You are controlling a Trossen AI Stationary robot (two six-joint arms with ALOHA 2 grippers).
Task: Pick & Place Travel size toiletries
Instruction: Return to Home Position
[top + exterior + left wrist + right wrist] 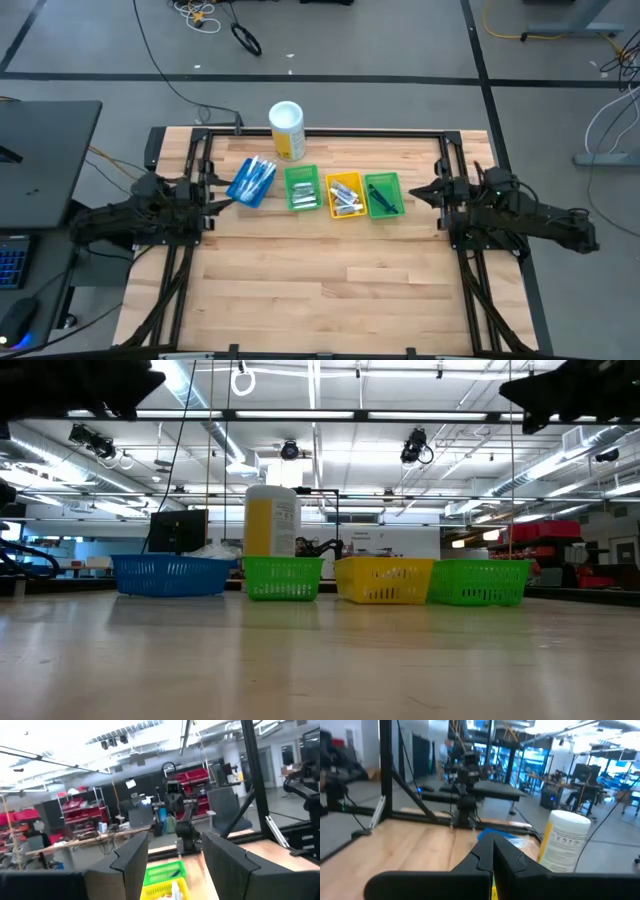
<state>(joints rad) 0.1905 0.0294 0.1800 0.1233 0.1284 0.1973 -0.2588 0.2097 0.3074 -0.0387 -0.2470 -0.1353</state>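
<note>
The front of the pale wooden worktop lies open; a row of four plastic mesh bins and a tall white-and-yellow canister block the far edge.

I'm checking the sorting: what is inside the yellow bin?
From above, the yellow bin holds several small pale tubes, white or silver, lying jumbled. Their count, and anything beneath them, cannot be told; in the low view the bin's mesh wall hides its contents.

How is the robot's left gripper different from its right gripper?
The left gripper has its fingers spread apart; the right gripper has its fingers pressed together. The left gripper sits by the blue bin, the right gripper near the right-hand green bin. Both are dark, empty and at the sides of the table.
</note>
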